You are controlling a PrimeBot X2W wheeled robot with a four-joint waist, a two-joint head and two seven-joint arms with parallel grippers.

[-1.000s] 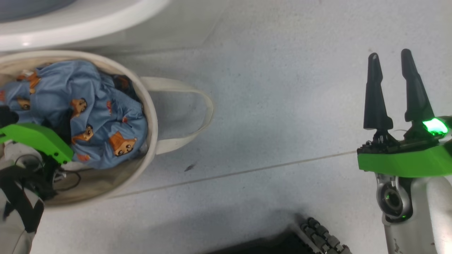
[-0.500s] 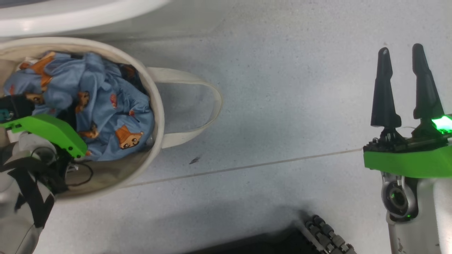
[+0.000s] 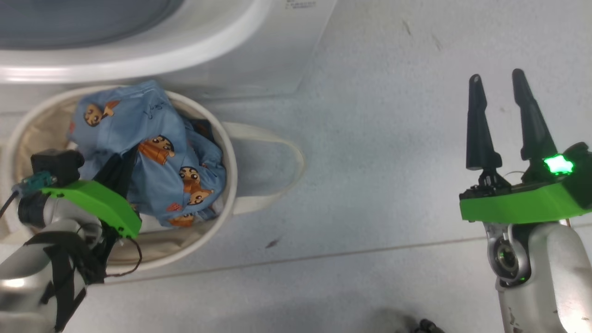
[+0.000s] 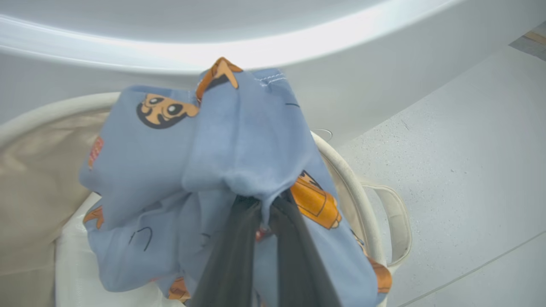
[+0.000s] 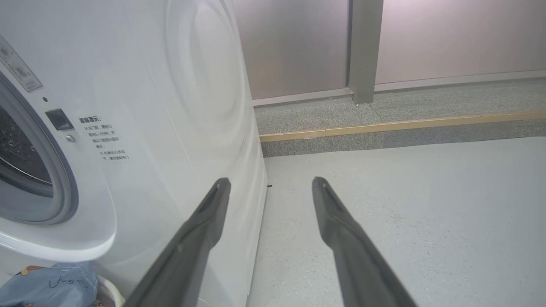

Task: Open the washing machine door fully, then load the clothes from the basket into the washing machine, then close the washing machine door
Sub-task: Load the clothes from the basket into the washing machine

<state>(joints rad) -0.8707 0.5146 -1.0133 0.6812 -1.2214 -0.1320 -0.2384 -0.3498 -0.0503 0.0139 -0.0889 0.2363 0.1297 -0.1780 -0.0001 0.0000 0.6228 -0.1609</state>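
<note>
One blue garment (image 4: pixel 239 140) is pinched in the left gripper (image 4: pixel 268 201), whose fingers are clamped together on a bunched fold near the cloth's middle. It hangs just above the basket (image 3: pixel 230 152), with its lower folds inside the rim. The basket sits on the floor (image 3: pixel 370 138), right against the foot of the washer (image 5: pixel 170 106). The right gripper (image 3: pixel 496 77) is spread wide and empty over bare floor, well apart from the basket.

The main risk, as I judge it, is the thin pinch. Only a small fold is caught, so the cloth's own weight could pull it free on the way up and drop it on the floor rather than in the drum. Trailing folds could snag the basket rim or its loop handle (image 3: pixel 289 162) and tip or drag the light basket.

The drum mouth (image 5: pixel 30 170) looks uncovered, yet it sits above the basket. Hanging cloth may therefore catch the grey ring (image 5: pixel 68 187) or drape over the lip, where it would foul the door at closing. A darker piece (image 3: pixel 202 128) under the blue one may be tangled with it; I cannot tell.
</note>
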